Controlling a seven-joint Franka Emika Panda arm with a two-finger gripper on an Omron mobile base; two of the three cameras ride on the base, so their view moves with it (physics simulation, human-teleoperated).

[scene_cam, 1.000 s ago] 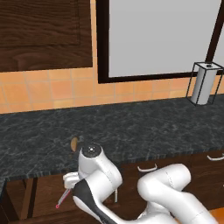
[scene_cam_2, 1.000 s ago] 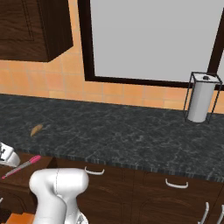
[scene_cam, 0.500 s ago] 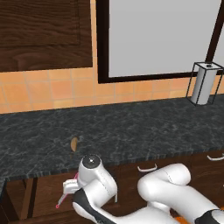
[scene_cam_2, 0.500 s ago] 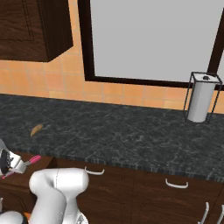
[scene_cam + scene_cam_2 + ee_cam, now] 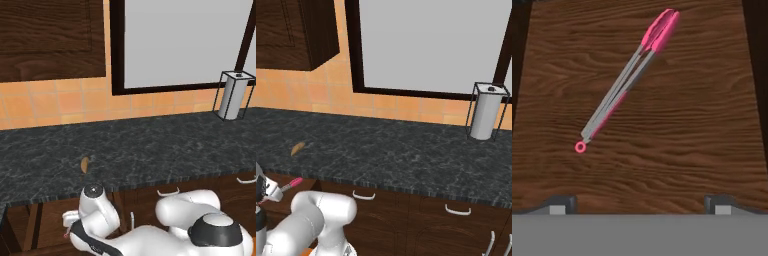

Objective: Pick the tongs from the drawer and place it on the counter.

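Tongs [image 5: 624, 82] lie flat on the bare wood-grain bottom of the drawer [image 5: 702, 125], alone there. In the hand view they run on a diagonal: pink tips toward the upper right, grey shaft through the middle, small pink ring at the lower left end. The two arms of the tongs sit close together along their length.

Gripper [image 5: 637, 204] hangs above the drawer, looking straight down into it. Its two dark fingertips [image 5: 559, 204] stand wide apart at the bottom of the hand view, nothing between them, and apart from the tongs.

In the right base view a pink tip of the tongs [image 5: 292, 185] shows just past the hand, below the front edge of the counter [image 5: 406, 160]. In the left base view the arm bends low in front of the open drawer [image 5: 30, 225].

On the counter a small tan-brown oval object [image 5: 85, 163] rests near the front edge, above the drawer. A paper towel holder [image 5: 233, 95] stands far to the right against the orange tiled wall [image 5: 50, 102]. Cabinet fronts with silver handles [image 5: 363, 195] run under the counter.
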